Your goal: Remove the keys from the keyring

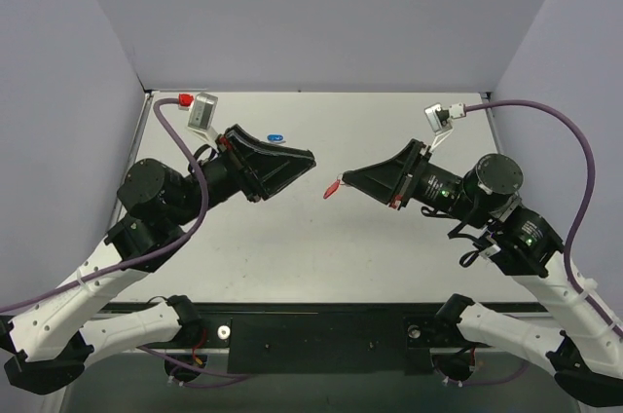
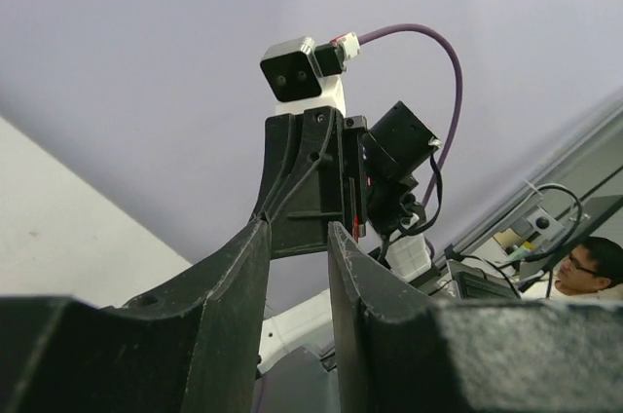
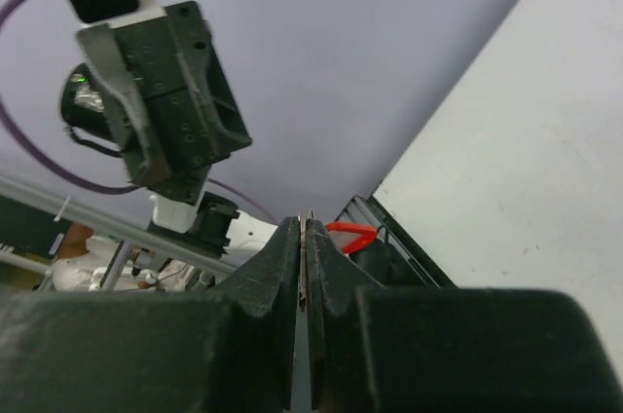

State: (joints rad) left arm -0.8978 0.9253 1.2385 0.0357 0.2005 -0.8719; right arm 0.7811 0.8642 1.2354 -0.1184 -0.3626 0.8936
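Observation:
My right gripper (image 1: 348, 179) is held above the table and is shut on a thin flat silver piece seen edge-on (image 3: 305, 238), which looks like the key. The small red tag (image 1: 332, 188) of the keyring hangs just past its fingertips and also shows in the right wrist view (image 3: 350, 236). The ring itself shows as a small silver loop at the fingertips. My left gripper (image 1: 310, 158) is open and empty. It points at the right gripper from a short gap to the left. In the left wrist view the left gripper (image 2: 297, 228) frames the right arm's fingers between its spread jaws.
A second, blue tag (image 1: 274, 137) lies on the white table (image 1: 292, 247) behind the left gripper. Grey walls close the back and sides. Purple cables arc from both wrist cameras. A black strip runs along the near table edge (image 1: 321, 330).

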